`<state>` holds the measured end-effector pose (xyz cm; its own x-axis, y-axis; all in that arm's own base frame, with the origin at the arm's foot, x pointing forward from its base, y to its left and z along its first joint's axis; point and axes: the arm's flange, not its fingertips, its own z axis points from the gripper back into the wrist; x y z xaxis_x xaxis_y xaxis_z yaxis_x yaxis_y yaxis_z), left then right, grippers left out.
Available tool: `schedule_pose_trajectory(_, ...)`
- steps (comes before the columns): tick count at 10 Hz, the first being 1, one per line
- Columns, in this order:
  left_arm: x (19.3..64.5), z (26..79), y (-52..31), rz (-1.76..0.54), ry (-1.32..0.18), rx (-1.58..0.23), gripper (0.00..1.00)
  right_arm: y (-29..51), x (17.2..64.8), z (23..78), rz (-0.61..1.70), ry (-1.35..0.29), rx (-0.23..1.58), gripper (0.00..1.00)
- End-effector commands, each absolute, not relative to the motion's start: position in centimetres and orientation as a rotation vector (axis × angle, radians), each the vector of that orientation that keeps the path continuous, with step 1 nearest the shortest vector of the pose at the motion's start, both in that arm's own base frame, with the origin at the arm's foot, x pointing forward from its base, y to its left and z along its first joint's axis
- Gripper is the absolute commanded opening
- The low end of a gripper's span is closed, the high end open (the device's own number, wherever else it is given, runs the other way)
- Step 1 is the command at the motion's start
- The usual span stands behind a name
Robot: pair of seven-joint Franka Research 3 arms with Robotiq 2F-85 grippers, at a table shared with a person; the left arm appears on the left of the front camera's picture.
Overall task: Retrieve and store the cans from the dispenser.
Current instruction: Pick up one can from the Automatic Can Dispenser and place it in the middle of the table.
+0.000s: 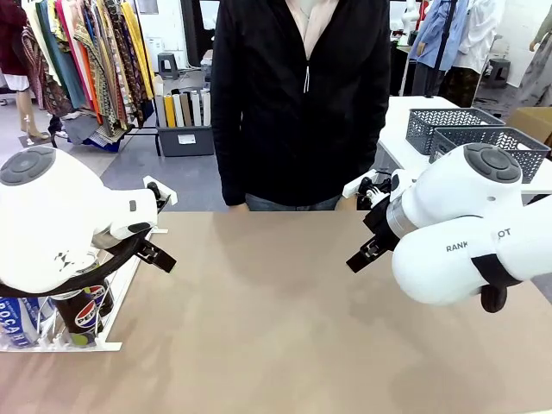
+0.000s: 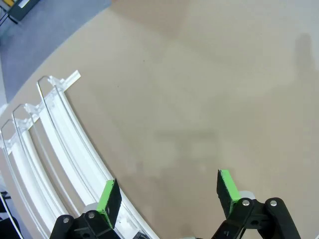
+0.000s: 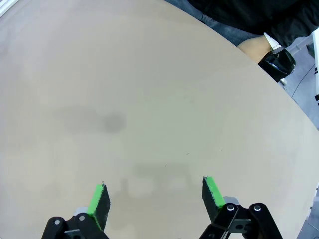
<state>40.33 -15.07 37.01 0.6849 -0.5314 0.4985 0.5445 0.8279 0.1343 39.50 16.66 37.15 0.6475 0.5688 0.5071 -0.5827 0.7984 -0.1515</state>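
White arms come in from both sides of the tan table (image 1: pixel 276 328) in the front view. The left arm (image 1: pixel 52 216) is folded low at the picture's left, and its big rounded joint hangs right over the near end of the white rack (image 1: pixel 103 343). A black can (image 1: pixel 84 312) with a round logo and a blue can (image 1: pixel 19 321) stand side by side at the rack's low end, partly hidden under that joint. The right arm (image 1: pixel 457 224) is bent the same way at the far right, well apart from the rack. A person (image 1: pixel 302 103) in a black jacket stands at the far edge, and two dark mesh baskets (image 1: pixel 483 138) sit on a side table behind the right arm.

In the left wrist view the left gripper (image 2: pixel 167 191) points down at the table with its green pads (image 2: pixel 227 185) spread wide and nothing between them. The rack's thin rails run along the left side, ending in clear stoppers (image 2: pixel 55 82). One finger hangs over the nearest rail, and the gap between the fingers is over bare table just beside it.

In the right wrist view the right gripper (image 3: pixel 155 195) is also spread wide and empty, above bare table. The person's hand (image 3: pixel 254 47) rests at the far edge.
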Motion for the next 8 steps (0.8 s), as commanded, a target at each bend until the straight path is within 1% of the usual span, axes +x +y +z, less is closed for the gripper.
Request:
schedule_pose_trajectory(1,40.3,37.0,-15.1,-0.603,-0.551,-0.025,1.0,16.7,39.5,37.1,0.655,-0.568,0.026,1.0)
schedule_pose_trajectory(4,40.3,37.0,-15.1,-0.603,-0.55,-0.025,1.0,16.7,39.5,37.1,0.655,-0.568,0.026,1.0)
schedule_pose_trajectory(5,39.3,38.4,-15.2,-0.703,-0.488,-0.135,1.0,16.7,39.5,37.1,0.655,-0.568,0.026,1.0)
schedule_pose_trajectory(6,37.8,40.5,-14.9,-0.759,-0.4,-0.217,1.0,16.4,38.6,39.3,0.559,-0.443,0.133,1.0)
schedule_pose_trajectory(7,36.6,42.8,-14.6,-0.814,-0.329,-0.396,1.0,15.7,38.0,41.7,0.449,-0.391,0.221,1.0)
schedule_pose_trajectory(8,35.6,45.4,-14.1,-0.666,-0.273,-0.475,1.0,14.7,36.8,43.9,0.371,-0.361,0.328,1.0)
